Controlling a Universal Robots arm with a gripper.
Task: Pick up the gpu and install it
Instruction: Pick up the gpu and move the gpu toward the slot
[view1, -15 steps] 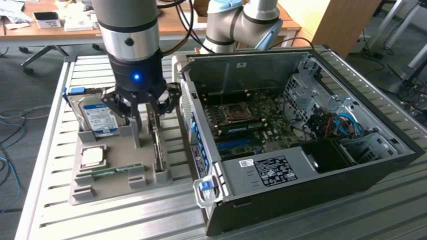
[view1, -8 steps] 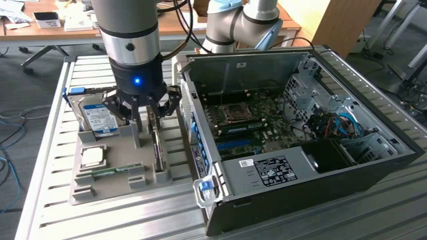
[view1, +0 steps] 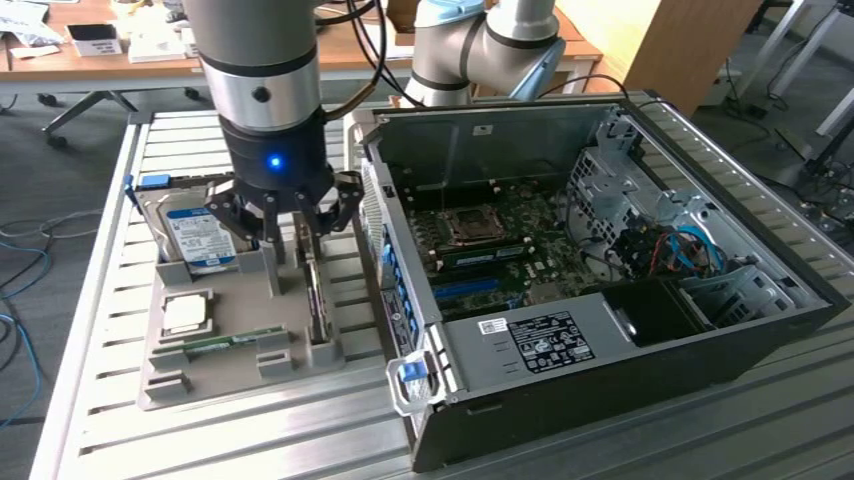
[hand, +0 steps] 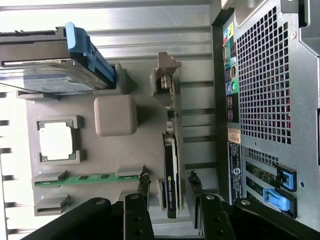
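The gpu (hand: 171, 150) stands on edge in a slot of the grey holder tray (hand: 115, 115), its silver bracket (hand: 167, 70) at the far end. In the exterior view the gpu (view1: 316, 300) is the thin upright card on the tray's side nearest the open computer case (view1: 601, 330). My gripper (view1: 302, 228) hangs low over the card. In the wrist view the gripper (hand: 168, 182) is open, with one black finger (hand: 144, 187) on each side of the card's fan end and a gap showing on both sides.
On the tray (view1: 227, 385) also sit a hard drive (view1: 198, 238) with a blue label, a processor chip (view1: 186, 313) and a narrow green memory stick (view1: 220, 343). The motherboard (view1: 494, 240) lies exposed inside the case. The case's perforated rear panel (hand: 265, 75) stands close beside the tray.
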